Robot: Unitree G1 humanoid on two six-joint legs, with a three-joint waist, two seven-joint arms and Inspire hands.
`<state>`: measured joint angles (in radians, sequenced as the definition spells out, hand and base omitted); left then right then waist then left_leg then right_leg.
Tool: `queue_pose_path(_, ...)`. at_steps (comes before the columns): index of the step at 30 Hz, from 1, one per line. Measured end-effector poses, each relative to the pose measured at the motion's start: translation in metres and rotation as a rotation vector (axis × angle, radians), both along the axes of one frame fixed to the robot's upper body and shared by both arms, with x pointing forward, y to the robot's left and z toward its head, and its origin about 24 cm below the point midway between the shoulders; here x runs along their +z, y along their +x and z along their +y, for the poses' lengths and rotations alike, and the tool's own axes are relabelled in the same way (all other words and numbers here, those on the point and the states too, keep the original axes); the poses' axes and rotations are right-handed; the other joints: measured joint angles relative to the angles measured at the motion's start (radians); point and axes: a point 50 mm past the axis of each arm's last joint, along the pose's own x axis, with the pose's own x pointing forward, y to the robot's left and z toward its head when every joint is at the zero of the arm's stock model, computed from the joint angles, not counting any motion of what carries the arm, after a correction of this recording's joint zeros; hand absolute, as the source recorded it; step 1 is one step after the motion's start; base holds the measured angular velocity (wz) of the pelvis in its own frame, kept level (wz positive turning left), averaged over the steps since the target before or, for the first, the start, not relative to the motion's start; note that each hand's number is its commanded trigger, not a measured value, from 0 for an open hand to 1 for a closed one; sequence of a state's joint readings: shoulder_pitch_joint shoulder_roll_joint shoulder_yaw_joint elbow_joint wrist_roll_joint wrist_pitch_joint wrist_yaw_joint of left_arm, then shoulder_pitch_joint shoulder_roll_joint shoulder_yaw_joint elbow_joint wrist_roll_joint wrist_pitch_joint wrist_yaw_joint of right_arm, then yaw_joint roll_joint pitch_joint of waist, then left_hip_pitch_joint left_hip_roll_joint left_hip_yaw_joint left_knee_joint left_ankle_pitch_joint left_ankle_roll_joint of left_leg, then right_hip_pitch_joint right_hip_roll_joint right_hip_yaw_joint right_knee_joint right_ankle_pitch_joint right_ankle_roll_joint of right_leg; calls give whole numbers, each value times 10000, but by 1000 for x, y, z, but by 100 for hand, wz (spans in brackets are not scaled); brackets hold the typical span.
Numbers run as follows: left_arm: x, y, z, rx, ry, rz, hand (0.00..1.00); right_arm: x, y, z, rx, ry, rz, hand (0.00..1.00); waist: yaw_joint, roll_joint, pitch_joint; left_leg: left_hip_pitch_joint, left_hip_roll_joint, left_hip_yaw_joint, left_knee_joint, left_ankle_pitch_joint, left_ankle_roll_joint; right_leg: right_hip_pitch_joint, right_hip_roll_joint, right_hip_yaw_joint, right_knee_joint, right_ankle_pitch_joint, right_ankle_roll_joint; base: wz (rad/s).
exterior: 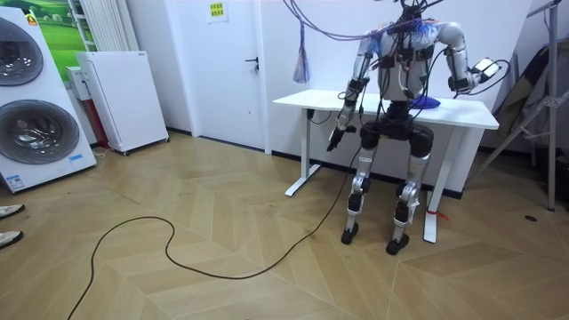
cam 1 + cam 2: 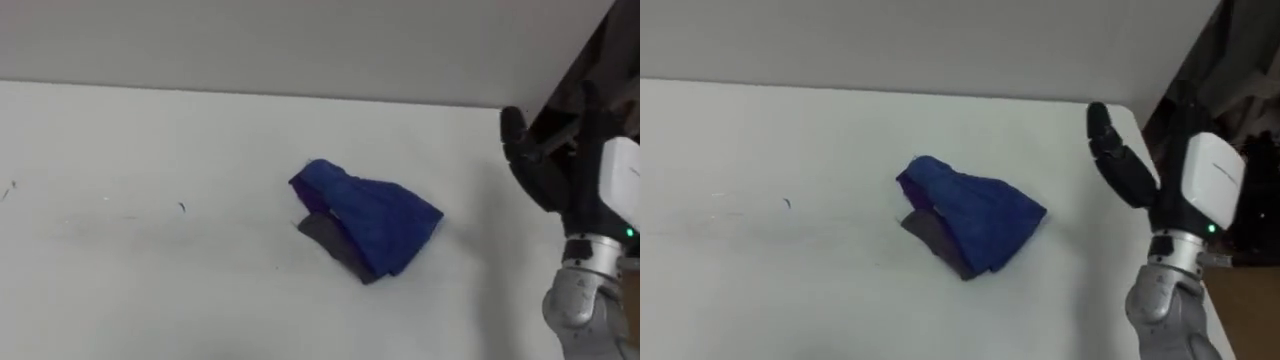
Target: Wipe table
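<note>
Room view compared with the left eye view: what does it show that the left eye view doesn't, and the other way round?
The room view adds the robot standing at the white table, its left hand hanging below the tabletop, plus washing machines, a white cabinet and a door. The left eye view adds small dark marks on the tabletop and a grey patch under the cloth. Both share the table, the crumpled blue cloth lying untouched, and the right hand raised apart from it, fingers open.

Floor: wood parquet, herringbone pattern. Walls: white. A white door is set in the back wall. A white table stands against that wall. Room view's left: white cabinet, stacked washing machines.
</note>
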<state>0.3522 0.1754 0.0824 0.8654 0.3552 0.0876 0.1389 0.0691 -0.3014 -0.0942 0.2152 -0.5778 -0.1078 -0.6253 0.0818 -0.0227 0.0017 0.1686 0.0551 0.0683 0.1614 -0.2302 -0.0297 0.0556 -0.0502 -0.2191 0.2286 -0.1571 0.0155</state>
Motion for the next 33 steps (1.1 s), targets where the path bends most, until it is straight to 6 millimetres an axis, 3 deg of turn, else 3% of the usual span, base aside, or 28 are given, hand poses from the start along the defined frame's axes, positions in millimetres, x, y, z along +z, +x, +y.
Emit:
queue_pose_path(3,0,-1,4,268,52,32,0,6,-1,-5,-230,-72,-246,0,-182,-10,-6,4,8,2,-7,-11,18,2,13,-2,2,5,-2,0)
queue_pose_path(10,2,-14,13,1082,317,263,0,10,-12,-27,-1245,70,-443,0,-247,-8,-40,16,23,59,-104,-10,18,-50,24,-13,-7,5,-7,0)
queue_pose_path(16,5,-28,21,1777,528,380,0,-3,-36,-59,-3095,1093,-401,0,-418,-134,-51,7,12,106,-94,-10,18,-13,-3,-29,-75,-18,20,1)
queue_pose_path(18,6,-33,21,1825,554,493,0,-25,-53,-73,-4244,1704,389,0,-507,-266,-28,12,9,123,-94,-10,18,-1,-8,-18,-75,-44,26,0)
queue_pose_path(23,8,-34,26,2146,681,365,0,-72,-102,-92,-6493,3237,2146,0,-546,-309,-14,46,9,125,-96,-11,18,7,-2,61,-75,-49,27,0)
queue_pose_path(28,8,-35,26,2130,700,384,0,-110,-154,-97,-8879,4783,3557,0,-802,-217,17,99,10,118,-99,-16,24,66,0,81,-78,-56,32,1)
queue_pose_path(30,8,-33,26,2102,697,311,0,-124,-184,-95,-10003,5339,4292,0,-850,-81,15,152,12,122,-112,-56,76,89,9,117,-55,-104,59,0)
queue_pose_path(33,8,-35,27,2156,635,385,0,-136,-215,-91,-11083,6064,5069,0,-1040,18,-39,159,10,131,-143,-78,103,93,10,170,-10,-115,59,0)
